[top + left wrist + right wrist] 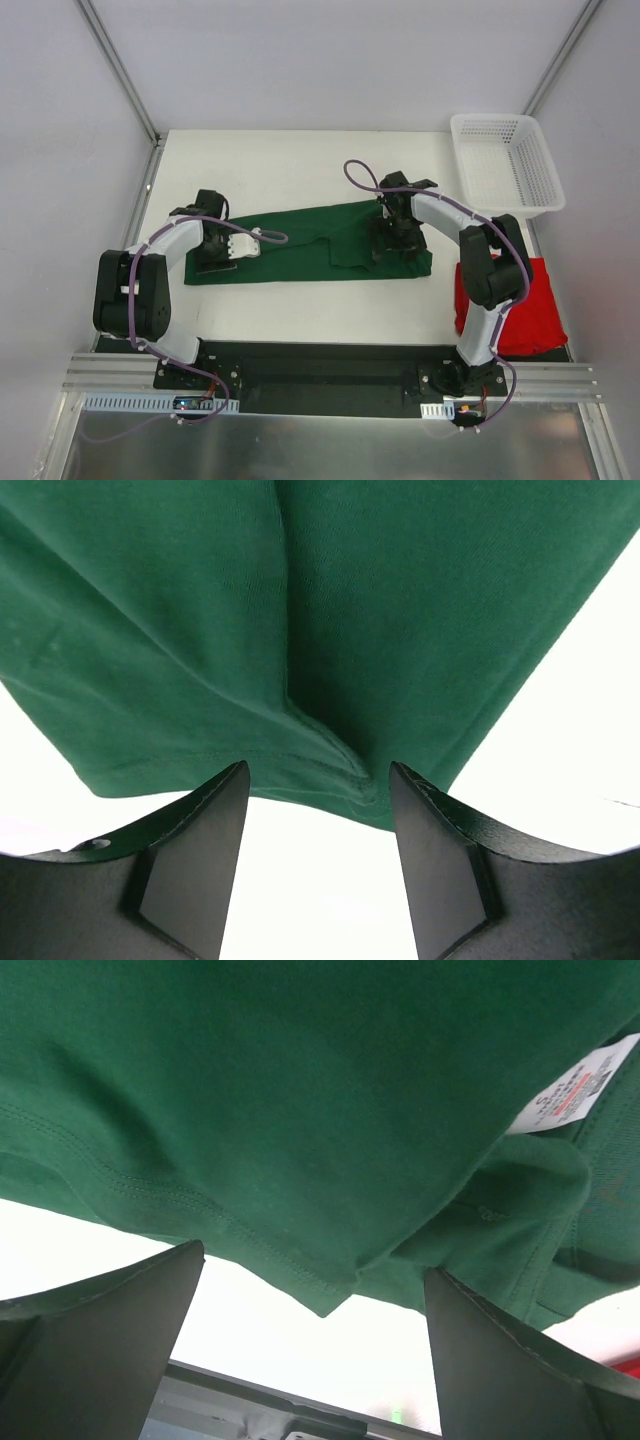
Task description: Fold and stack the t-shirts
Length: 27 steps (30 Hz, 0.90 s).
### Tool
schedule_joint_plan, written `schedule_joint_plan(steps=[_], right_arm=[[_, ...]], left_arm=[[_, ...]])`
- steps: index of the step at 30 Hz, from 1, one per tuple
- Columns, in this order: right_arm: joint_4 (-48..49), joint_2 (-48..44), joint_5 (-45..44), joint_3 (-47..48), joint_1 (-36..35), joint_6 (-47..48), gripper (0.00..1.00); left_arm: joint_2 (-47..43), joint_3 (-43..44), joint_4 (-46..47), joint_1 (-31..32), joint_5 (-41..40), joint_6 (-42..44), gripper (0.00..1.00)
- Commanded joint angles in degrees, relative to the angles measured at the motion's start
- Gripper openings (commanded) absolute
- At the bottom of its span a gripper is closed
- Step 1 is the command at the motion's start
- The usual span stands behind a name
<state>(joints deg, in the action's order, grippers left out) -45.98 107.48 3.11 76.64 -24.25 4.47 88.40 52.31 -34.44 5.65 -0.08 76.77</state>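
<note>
At the left gripper (318,770), the jaws stand open and empty, with the hem of the green t-shirt (310,245) just ahead. The right gripper (315,1258) gapes wide at a corner of the opposite end. The likely step is taking hold for a fold, so both grippers must next close on fabric. Only the right wrist view shows the neck label (578,1090). Only the top view shows the basket (505,160).
</note>
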Motion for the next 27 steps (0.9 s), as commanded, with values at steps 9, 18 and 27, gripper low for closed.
schedule_joint_plan(steps=[9, 18, 27], right_arm=[[-2.72, -0.96, 0.31, 1.58, -0.10, 1.59, 0.96], [-2.63, -0.52, 0.66, 1.32, -0.10, 1.86, 0.96], [-2.45, 0.71, 1.19, 1.32, -0.10, 2.03, 0.96]], left_arm=[[6.78, 5.16, 0.24, 0.24, -2.47, -3.47, 0.49], [7.05, 4.29, 2.44, 0.24, -5.19, -3.30, 0.19], [2.75, -0.45, 2.36, 0.24, -8.45, -2.24, 0.00]])
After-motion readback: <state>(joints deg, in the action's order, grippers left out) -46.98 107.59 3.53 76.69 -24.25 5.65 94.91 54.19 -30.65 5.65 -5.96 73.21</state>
